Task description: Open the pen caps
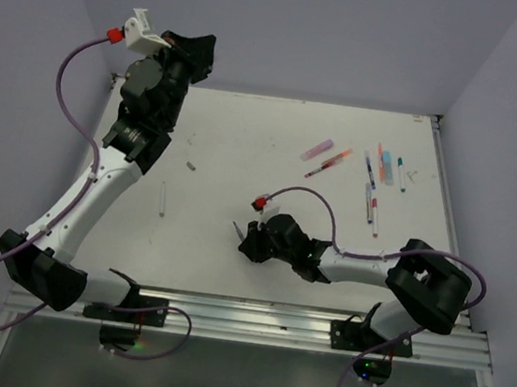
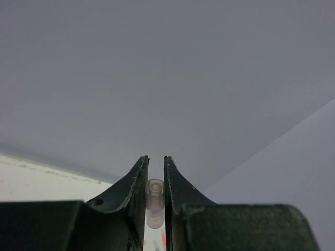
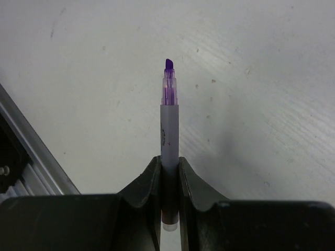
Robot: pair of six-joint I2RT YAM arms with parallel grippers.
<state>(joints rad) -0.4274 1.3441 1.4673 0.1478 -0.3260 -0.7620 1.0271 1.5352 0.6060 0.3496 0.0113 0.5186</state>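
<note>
Two pincers clenched. My left pincer [image 2: 156, 161], high at 11 o'clock, pinches clear cap [image 2: 155, 201], kept well apart from its pen so the pen counts as open. My right pincer [image 3: 168, 162] grips purple highlighter [image 3: 168, 130] by barrel, tip bare, low over table [image 3: 251, 78] at 6 o'clock. Other pens [image 1: 374, 175] lie at 2 o'clock.

You have two robot arms, the left arm [image 1: 99, 183] and the right arm [image 1: 363, 268], with one two-finger gripper each. One purple highlighter [image 3: 169, 120], uncapped, is pinched in the right gripper [image 3: 169, 161], and one clear cap [image 2: 155, 201] in the left gripper [image 2: 156, 159]. Far right on the one table [image 1: 248, 126] you can count about eight loose pens [image 1: 370, 169], some too close together to separate. Two small pieces lie left: one grey bit [image 1: 190, 164], one pale stick [image 1: 162, 199].
</note>
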